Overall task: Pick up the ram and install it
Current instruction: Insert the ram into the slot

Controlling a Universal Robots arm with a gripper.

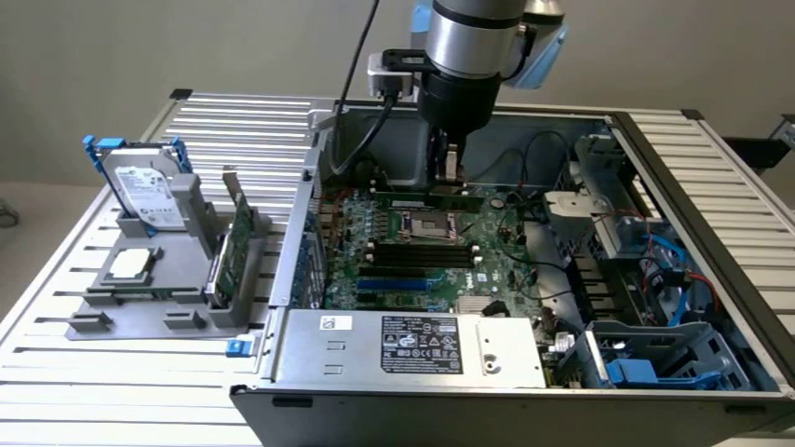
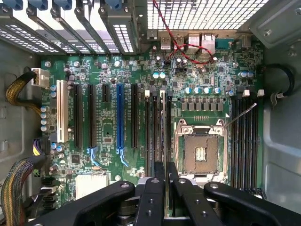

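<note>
My gripper [image 1: 449, 175] reaches down into the open computer case [image 1: 410, 349], over the motherboard [image 1: 497, 265]. It is shut on the ram [image 1: 455, 195], a narrow green stick held level above the memory slots on the near side of the empty processor socket [image 1: 429, 224]. In the wrist view the black fingers [image 2: 153, 197] pinch the ram [image 2: 163, 136], which shows edge-on and lines up with a memory slot beside the socket [image 2: 201, 153]. The stick is not seated in the slot but above it.
On the exterior view's left, a grey holder [image 1: 100, 321] carries a hard drive [image 1: 147, 194], a square silver processor [image 1: 133, 264] and a green expansion card [image 1: 231, 244]. Case walls, the drive cage [image 1: 658, 358], the power supply [image 1: 416, 346] and loose cables [image 1: 677, 270] hem in the motherboard.
</note>
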